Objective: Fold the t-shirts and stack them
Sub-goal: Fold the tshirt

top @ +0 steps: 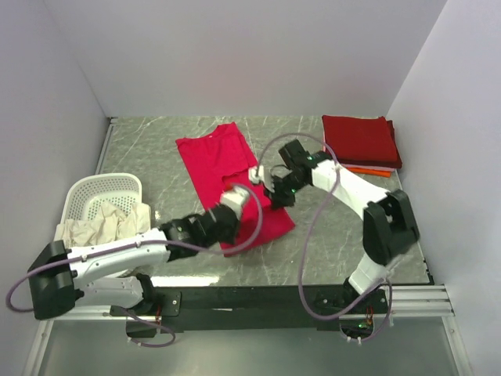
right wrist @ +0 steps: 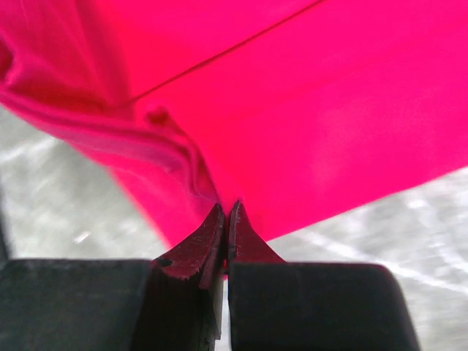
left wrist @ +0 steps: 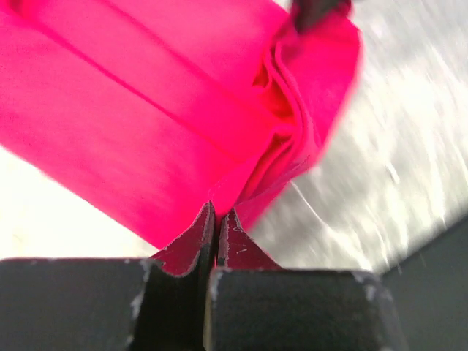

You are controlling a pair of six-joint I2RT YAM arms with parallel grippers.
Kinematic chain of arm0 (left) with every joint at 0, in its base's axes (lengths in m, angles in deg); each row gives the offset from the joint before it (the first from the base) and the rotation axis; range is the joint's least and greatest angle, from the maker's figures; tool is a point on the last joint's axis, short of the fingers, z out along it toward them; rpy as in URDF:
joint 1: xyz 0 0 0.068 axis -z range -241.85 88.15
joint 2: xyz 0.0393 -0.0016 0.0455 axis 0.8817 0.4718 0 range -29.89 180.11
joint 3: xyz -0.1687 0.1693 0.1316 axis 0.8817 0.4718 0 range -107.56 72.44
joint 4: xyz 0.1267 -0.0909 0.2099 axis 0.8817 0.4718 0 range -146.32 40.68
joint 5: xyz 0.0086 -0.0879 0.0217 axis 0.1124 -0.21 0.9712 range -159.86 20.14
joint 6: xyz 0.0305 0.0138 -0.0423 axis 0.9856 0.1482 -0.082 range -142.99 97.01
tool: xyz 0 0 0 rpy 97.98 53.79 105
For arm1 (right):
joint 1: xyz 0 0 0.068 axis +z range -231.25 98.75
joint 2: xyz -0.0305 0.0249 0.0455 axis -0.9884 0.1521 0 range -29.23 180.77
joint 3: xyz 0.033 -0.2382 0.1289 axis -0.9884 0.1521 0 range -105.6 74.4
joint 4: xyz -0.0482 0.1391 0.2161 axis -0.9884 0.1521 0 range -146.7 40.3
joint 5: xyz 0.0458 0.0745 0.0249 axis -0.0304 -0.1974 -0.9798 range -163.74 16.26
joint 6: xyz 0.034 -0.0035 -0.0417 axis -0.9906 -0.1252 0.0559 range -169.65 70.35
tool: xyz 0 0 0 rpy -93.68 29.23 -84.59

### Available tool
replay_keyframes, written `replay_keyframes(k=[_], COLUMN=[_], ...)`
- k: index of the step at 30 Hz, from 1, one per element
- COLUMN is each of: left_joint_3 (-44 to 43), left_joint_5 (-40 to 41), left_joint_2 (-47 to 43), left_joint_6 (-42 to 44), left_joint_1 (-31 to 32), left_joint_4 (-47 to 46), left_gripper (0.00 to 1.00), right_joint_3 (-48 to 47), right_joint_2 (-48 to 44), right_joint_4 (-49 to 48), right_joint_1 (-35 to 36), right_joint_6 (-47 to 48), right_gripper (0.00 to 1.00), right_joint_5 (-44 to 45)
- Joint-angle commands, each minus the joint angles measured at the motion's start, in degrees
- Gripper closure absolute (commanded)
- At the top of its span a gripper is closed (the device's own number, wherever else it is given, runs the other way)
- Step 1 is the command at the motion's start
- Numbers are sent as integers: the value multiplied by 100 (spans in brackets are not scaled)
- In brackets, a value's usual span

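A large crimson-red t-shirt (top: 215, 157) lies folded lengthwise on the marble table, running from far centre to near centre. My left gripper (top: 235, 211) is shut on its left edge. My right gripper (top: 275, 193) is shut on the shirt's right edge (right wrist: 241, 168). Both wrist views show the cloth pinched between closed fingertips. A folded dark maroon-red t-shirt (top: 360, 139) tops a stack at the far right, with an orange one (top: 369, 169) showing under it. Cream-white shirts (top: 98, 223) fill the basket.
A white slotted laundry basket (top: 90, 193) stands at the left. The grey marble table (top: 344, 243) is bounded by white walls on three sides. A black rail runs along the near edge.
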Motion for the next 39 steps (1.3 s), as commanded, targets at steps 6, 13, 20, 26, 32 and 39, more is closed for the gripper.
replay_keyframes(k=[6,13,20,26,32,39], left_joint_3=[-239,-1188,-1672,-1848,-1909,-1848], left_joint_5=[-1310,-1653,-1881,-1952,-1865,-1803], left_joint_2=[619,2139,2686,2985,3143,3100], left_joint_6=[749,987,1215,1233,1207,1049], left_joint_1=[-2516,-3676,-4090,-4240,-4310,-4425], left_joint_4=[-987,-1287,-1278,-1207,-1137,-1111], left_gripper=[100,99,100,100,100,100], right_joint_3=[-2635,-4175,-4712,-4712,-5011,-5274], right_joint_2=[1937,3144,3733,3821,3980,4173], right_joint_4=[-198,-593,-1085,-1463,-1499,-1429], right_joint_1=[-47,-56,-47,-56,-47,-47], right_joint_6=[-1164,-1700,-1999,-2210,-2351,-2395], right_gripper=[100,100,100,100,100,100], right_joint_5=[801,1399,1786,1883,1936,1954])
